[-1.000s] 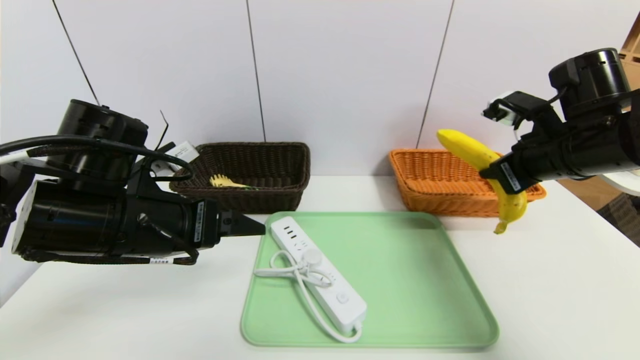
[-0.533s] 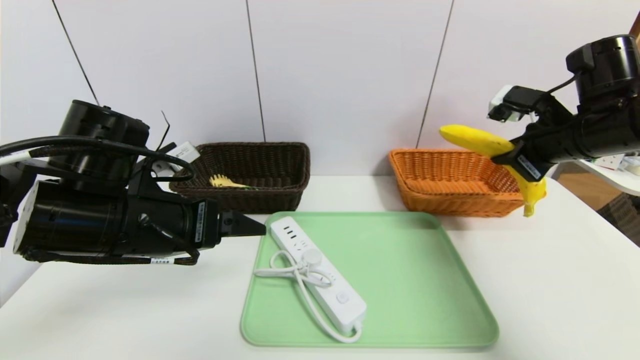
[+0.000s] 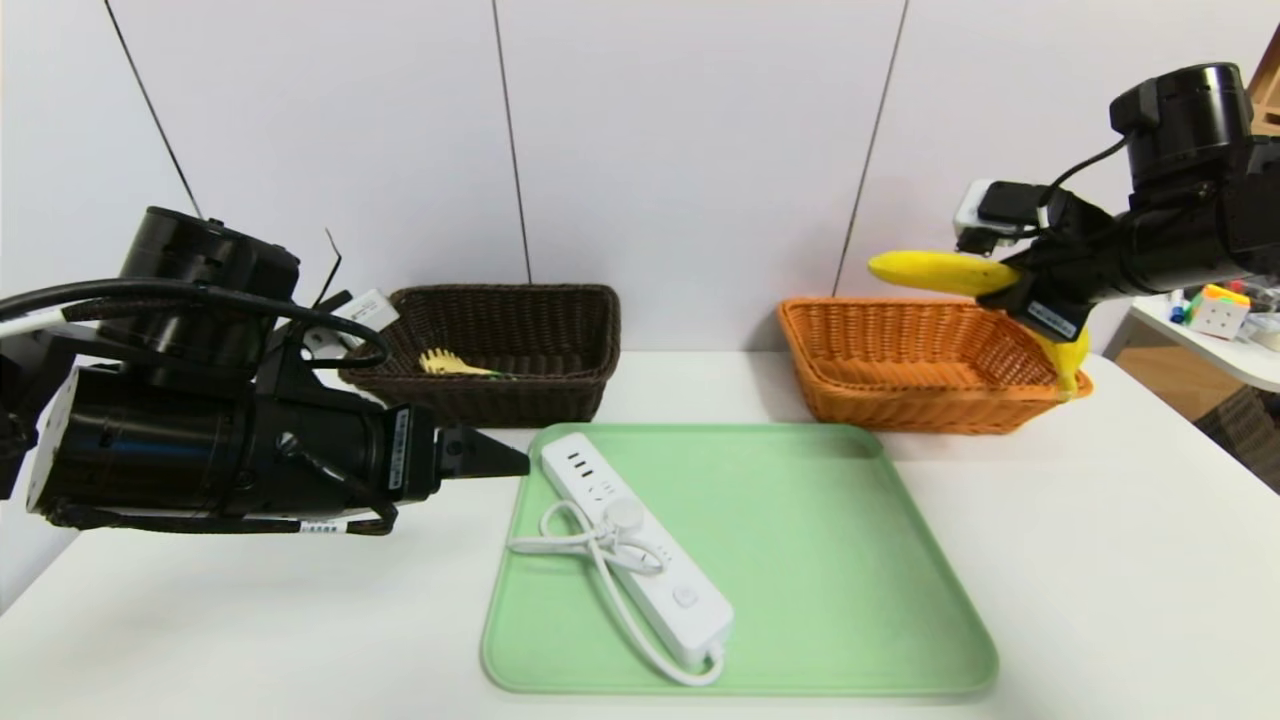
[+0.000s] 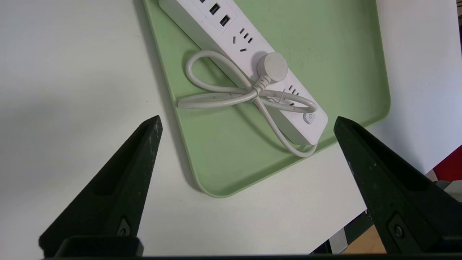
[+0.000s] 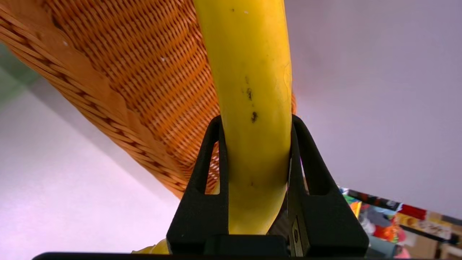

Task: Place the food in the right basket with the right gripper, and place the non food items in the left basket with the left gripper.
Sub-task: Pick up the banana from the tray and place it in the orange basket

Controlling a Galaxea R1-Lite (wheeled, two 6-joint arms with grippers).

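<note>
Left arm parked low at the left, left gripper [image 4: 246,122] aimed rightward and a little down, fingers [image 4: 144,144] spread wide and holding nothing. Right arm raised at the far right, reaching in leftward, right gripper [image 5: 255,121] clamped on a held item, fingers [image 5: 211,151] pressed against its two sides; wrist seemingly rolled sideways.

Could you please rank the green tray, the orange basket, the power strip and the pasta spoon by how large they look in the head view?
1. green tray
2. orange basket
3. power strip, though it sits nearer the camera than the basket
4. pasta spoon, lying in the dark basket and farthest away
</note>
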